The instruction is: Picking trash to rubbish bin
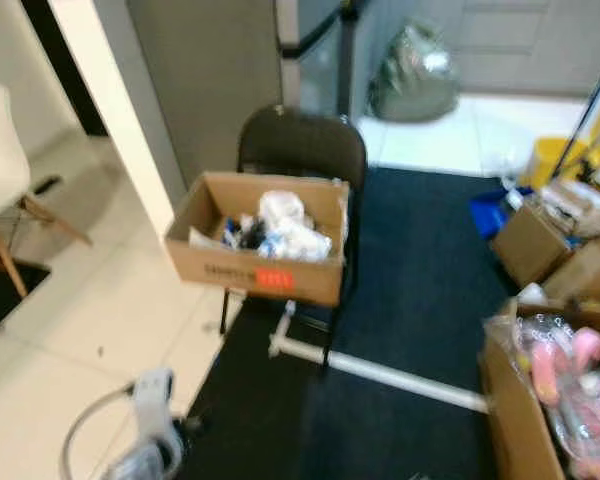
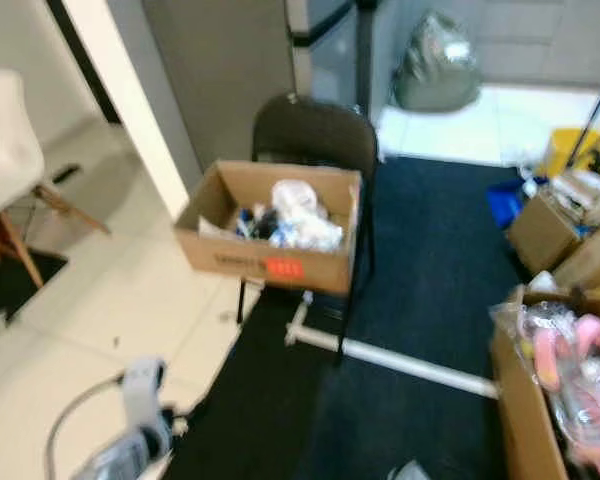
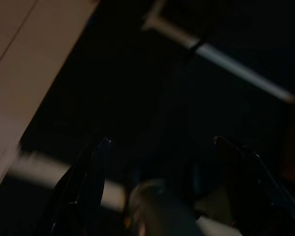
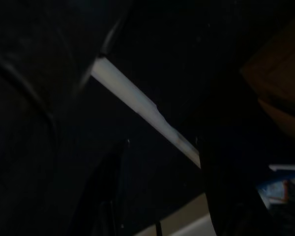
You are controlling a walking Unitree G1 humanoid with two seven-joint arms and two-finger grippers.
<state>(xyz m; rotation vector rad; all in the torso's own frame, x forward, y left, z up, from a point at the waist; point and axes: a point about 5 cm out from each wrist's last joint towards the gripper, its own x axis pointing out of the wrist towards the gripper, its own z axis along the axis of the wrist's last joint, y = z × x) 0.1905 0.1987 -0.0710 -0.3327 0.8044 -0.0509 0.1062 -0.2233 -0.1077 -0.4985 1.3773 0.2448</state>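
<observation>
Dark carpet (image 1: pixel 400 300) carries a strip of white tape, stuck flat. Left gripper (image 3: pixel 162 147) and right gripper (image 4: pixel 162 147) hang apart, empty.

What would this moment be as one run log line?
phase: approach | cardboard box of trash on black chair | left gripper open, empty | right gripper open, empty

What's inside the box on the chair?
The box on the chair holds crumpled white trash with some dark and blue bits. The pile and the near wall hide whatever lies beneath, and blur hides details.
</observation>
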